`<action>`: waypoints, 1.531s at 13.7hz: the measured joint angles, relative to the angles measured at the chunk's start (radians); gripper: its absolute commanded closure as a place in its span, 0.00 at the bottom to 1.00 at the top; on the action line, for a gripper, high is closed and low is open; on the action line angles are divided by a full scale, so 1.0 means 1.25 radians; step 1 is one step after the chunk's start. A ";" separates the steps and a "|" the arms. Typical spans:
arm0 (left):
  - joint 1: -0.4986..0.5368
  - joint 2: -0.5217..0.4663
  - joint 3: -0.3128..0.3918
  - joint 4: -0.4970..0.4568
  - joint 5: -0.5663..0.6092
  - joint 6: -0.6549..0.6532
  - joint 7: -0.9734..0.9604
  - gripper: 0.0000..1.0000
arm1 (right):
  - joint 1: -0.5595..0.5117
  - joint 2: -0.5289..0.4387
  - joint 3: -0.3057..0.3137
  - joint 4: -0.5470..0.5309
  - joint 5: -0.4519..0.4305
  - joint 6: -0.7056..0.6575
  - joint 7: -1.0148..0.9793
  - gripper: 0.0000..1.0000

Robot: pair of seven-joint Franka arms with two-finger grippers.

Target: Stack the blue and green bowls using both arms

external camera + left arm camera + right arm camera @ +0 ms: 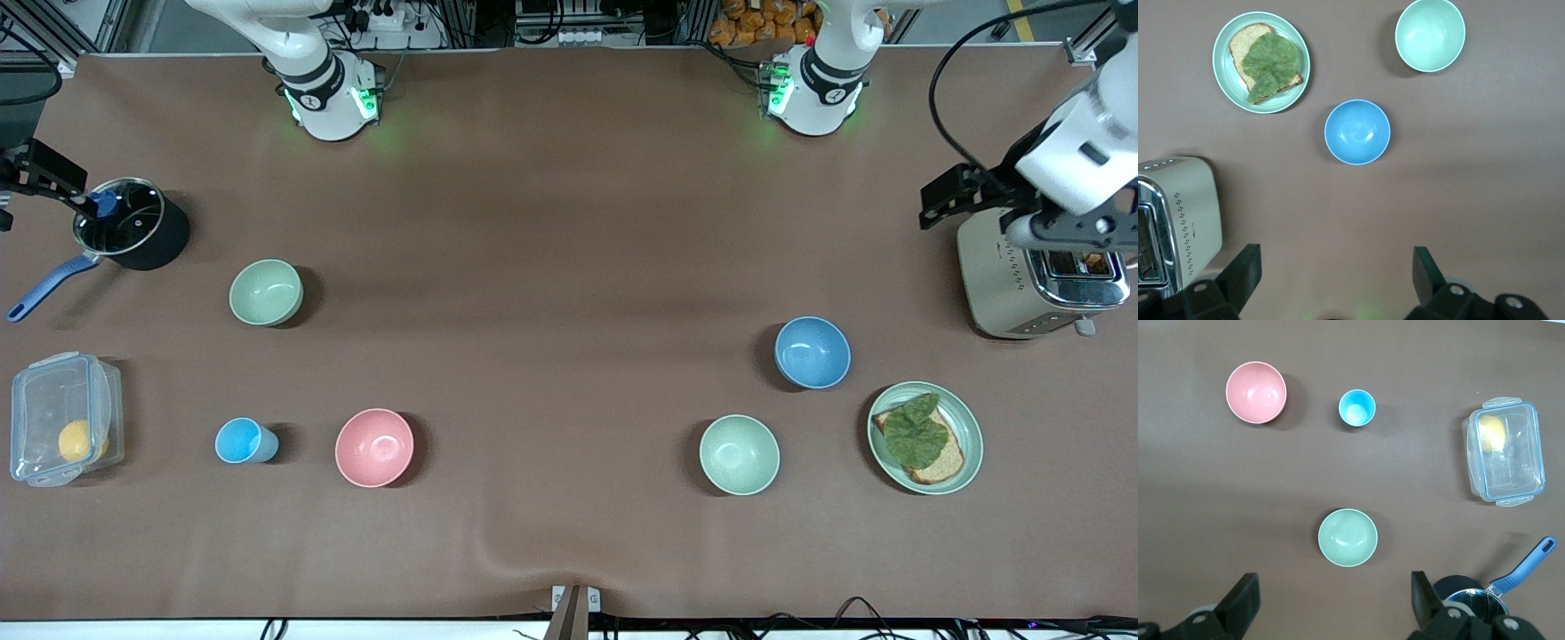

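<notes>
The blue bowl (812, 352) stands upright and empty toward the left arm's end of the table, also in the left wrist view (1357, 131). One green bowl (266, 292) stands toward the right arm's end, also in the right wrist view (1347, 537). A second green bowl (739, 454) stands nearer to the front camera than the blue bowl, also in the left wrist view (1430, 35). My left gripper (1335, 259) is open and empty, high over the table beside the toaster. My right gripper (1333, 583) is open and empty, high over the table beside the pot.
A green plate with toast and a leaf (925, 437) lies beside the blue bowl, a toaster (1036, 276) farther back. A pink bowl (374, 447), a light-blue cup (242, 441), a clear box holding a yellow fruit (62, 418) and a black pot (129, 224) stand toward the right arm's end.
</notes>
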 measured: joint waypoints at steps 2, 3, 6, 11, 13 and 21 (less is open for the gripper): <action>-0.004 0.039 0.000 -0.001 0.000 0.040 0.000 0.00 | 0.000 0.000 0.000 -0.001 0.000 0.000 0.000 0.00; -0.004 0.061 -0.001 -0.002 0.000 0.063 0.000 0.00 | -0.001 0.000 0.000 -0.001 0.000 0.000 0.000 0.00; -0.009 0.134 -0.002 -0.005 0.002 0.140 0.000 0.00 | -0.003 0.012 0.000 -0.008 0.000 -0.001 -0.003 0.00; -0.032 0.275 -0.003 -0.009 0.055 0.278 0.000 0.00 | -0.022 0.079 -0.003 -0.012 -0.010 -0.005 -0.011 0.00; -0.030 0.331 -0.002 -0.011 0.065 0.316 0.000 0.00 | -0.034 0.125 -0.003 -0.014 -0.013 -0.005 -0.033 0.00; -0.024 0.374 0.000 -0.240 0.075 0.620 0.000 0.00 | -0.066 0.196 -0.004 -0.126 -0.014 0.105 -0.050 0.00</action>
